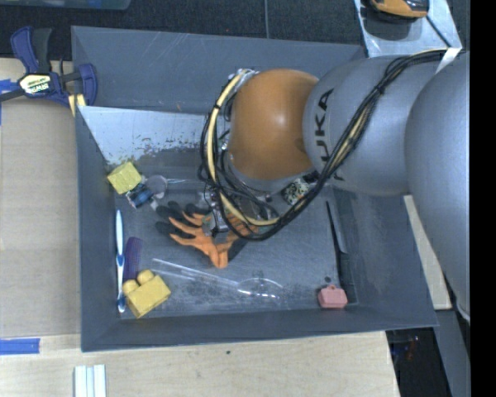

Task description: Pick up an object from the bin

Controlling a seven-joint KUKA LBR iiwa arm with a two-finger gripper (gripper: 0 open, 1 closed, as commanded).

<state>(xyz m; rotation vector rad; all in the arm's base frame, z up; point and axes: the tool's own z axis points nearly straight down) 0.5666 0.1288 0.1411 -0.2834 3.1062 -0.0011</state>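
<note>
Orange-and-black glove-shaped thing (197, 231) lies left of centre in the bin (190, 56), just under my end effector (216, 212). I cannot tell whether the end effector is apart or together.

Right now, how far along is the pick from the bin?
Nothing looks lifted out yet. In hand: the arm is down in the grey metal bin, its tip over the orange-and-black hand-shaped thing mid-bin. Left: gripping and lifting; whether it's gripped, I can't tell.
</note>
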